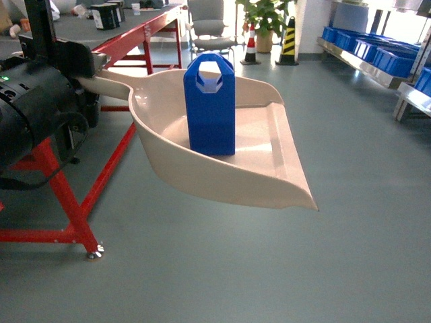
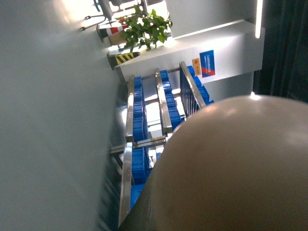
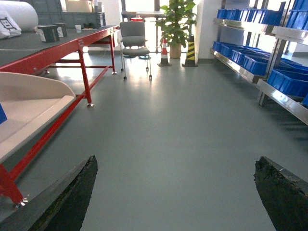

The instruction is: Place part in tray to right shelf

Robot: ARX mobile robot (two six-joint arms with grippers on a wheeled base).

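Closest in, the right gripper (image 3: 175,192) hangs low over the grey floor (image 1: 269,269), its two dark fingers (image 3: 67,197) spread wide apart with nothing between them. Up at the left of the head view the left arm (image 1: 34,101) carries the scoop (image 1: 222,178) by its long handle; the gripper itself is hidden behind the black arm housing, so whether it is clamped I cannot tell. The lower right of the left wrist view is filled by the scoop's rounded cream underside. The scoop is held up in the air above the floor, its wide flat lip pointing right and toward the camera. In its bowl stands the blue block (image 1: 209,104), upright, its base on the scoop floor and its hexagonal handle hole at the top.

Beyond the scoop on the left runs a red-framed table (image 1: 121,47) with small boxes on it. Further back stand a grey chair (image 1: 209,27), a striped cone (image 1: 250,46) and a potted plant (image 1: 264,17). Along the right wall, well apart from the scoop, is the steel shelf (image 1: 357,64) holding blue crates (image 1: 387,57).
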